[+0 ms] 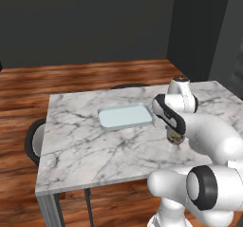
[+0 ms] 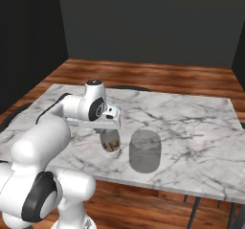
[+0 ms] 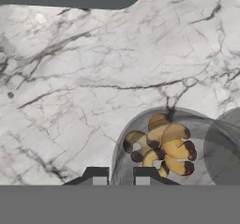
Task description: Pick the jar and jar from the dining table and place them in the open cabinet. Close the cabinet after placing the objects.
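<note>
Gripper [image 3: 121, 174] looks clamped on the snack-filled jar [image 2: 110, 142], right beside the empty jar [image 2: 145, 150] on the dining table [image 2: 191, 122]

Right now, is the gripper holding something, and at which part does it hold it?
The gripper is closed on the rim of the small jar with yellow-brown pieces inside, standing on the dining table.

- The white arm is bent forward from the base, elbow low, forearm reaching out over the tabletop.
- The wrist is turned so the hand points straight down.
- The gripper [image 2: 109, 136] sits low, its fingers pinched close around the rim of the small jar [image 2: 110, 142] of yellow-brown bits.
- In the hand view, both dark fingertips [image 3: 96, 175] stand near each other at 6 o'clock.
</note>
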You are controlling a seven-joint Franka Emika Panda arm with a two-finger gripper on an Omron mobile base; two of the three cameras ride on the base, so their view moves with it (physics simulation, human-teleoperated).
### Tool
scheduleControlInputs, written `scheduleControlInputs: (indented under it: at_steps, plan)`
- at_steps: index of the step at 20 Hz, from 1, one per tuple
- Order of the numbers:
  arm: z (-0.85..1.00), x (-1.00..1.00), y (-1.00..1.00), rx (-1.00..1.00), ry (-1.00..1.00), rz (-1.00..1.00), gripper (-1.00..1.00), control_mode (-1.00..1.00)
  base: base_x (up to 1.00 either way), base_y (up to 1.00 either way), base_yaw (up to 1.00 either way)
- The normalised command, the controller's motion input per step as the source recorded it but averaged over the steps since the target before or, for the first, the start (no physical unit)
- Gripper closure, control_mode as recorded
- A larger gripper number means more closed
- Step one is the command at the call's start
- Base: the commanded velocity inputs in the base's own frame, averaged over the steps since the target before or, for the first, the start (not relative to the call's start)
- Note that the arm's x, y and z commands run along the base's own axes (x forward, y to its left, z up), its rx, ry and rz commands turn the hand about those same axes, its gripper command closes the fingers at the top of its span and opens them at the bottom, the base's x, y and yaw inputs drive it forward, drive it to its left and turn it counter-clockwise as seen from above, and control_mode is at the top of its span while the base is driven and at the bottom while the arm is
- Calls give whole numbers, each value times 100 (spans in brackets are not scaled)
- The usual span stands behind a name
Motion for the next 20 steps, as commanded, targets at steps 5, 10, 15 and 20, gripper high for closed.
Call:
scheduleControlInputs:
  at_steps: [5,10,15,20]
  plan:
    - [55,-17,0,0,0,0,100,-100,0,0,0]
    - [52,-30,0,0,0,0,100,-100,0,0,0]
    - [40,-32,6,0,0,0,100,-100,0,0,0]
    - [11,-23,14,0,0,2,100,-100,0,0,0]
